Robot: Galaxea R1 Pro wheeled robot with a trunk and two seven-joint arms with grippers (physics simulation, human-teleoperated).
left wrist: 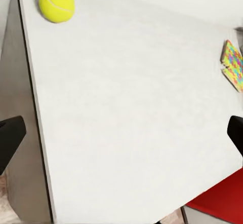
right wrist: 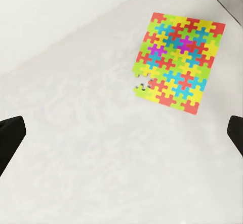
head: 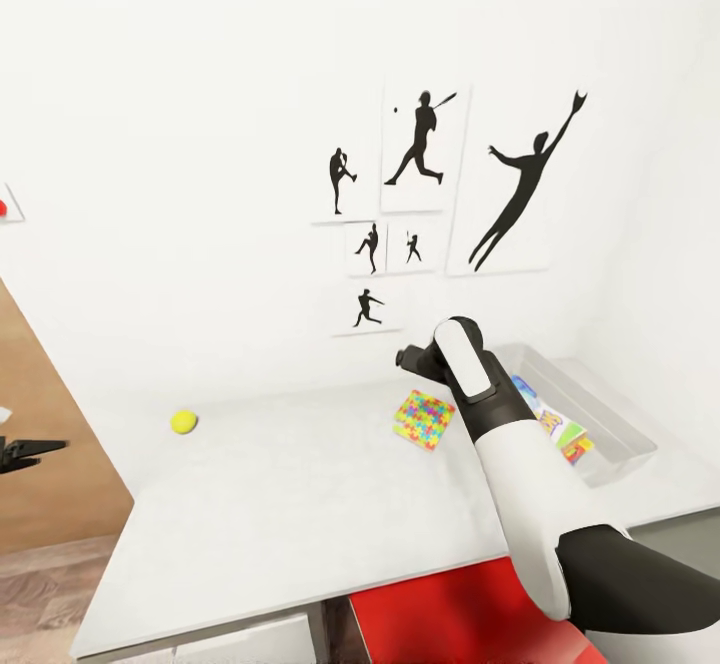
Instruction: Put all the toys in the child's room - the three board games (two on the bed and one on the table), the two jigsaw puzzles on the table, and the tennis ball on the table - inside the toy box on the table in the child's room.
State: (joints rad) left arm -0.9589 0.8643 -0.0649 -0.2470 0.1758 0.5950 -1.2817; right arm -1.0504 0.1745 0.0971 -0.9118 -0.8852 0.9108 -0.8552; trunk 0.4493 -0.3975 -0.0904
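The jigsaw puzzle [head: 425,418] lies flat on the pale surface [head: 300,504], just beside the toy box [head: 610,424] on the side facing the tennis ball. It's a thin rectangular tile w/ interlocking red, yellow, blue, green, purple pieces; one edge looks nicked, a small gap in the pattern shows in the right wrist view [right wrist: 178,61]. Being oblong, it has a real long axis; it sits turned at an angle to the toy box's side.

The right gripper [right wrist: 121,133] hangs above bare surface w/ its jaws spread wide and nothing between them; the puzzle lies ahead of it and off to the toy-box side, not yet under the jaws. In the head view the right arm's wrist [head: 470,364] is right by the puzzle, so the right arm is much nearer than the left. Judgement: next move needs a short shift toward the toy box, then a descent.

The toy box already holds colourful flat items, prob. board games [head: 560,429].

The tennis ball [head: 183,421] sits well apart from the toy box, near the far end of the surface. The left gripper [left wrist: 121,133] is also spread, empty, over that end.
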